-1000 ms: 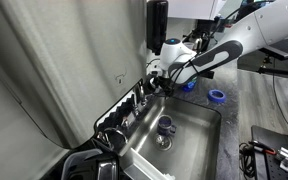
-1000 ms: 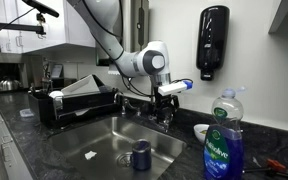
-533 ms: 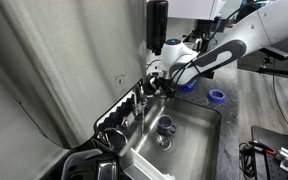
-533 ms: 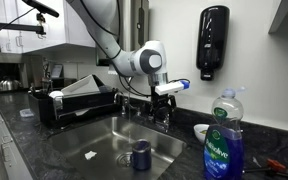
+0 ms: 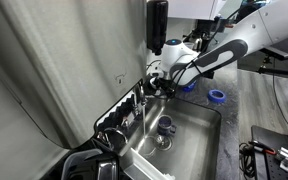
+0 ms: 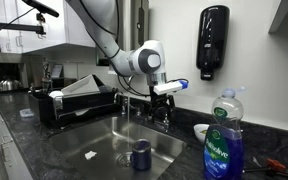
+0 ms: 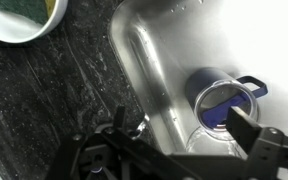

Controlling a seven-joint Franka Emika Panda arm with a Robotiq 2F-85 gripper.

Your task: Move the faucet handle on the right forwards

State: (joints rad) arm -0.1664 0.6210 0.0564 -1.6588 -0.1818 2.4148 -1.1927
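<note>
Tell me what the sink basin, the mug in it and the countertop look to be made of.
Sink basin: brushed stainless steel by its look, grey with soft, streaky reflections. Mug: blue with a glossy handle, probably coated metal, though plastic cannot be ruled out. Countertop: dark with pale speckles and some sheen, likely polished granite or a stone-look laminate.

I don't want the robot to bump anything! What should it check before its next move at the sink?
1. Pincer at the back of the sink, where the taps are: ok.
2. Grip on the faucet handle: none, the pincer is open.
3. Blue mug down in the basin, apart from the arm: ok.
4. Dish soap bottle upright, away from the arm: ok.
5. Water running: yes, a stream falls into the basin.
</note>
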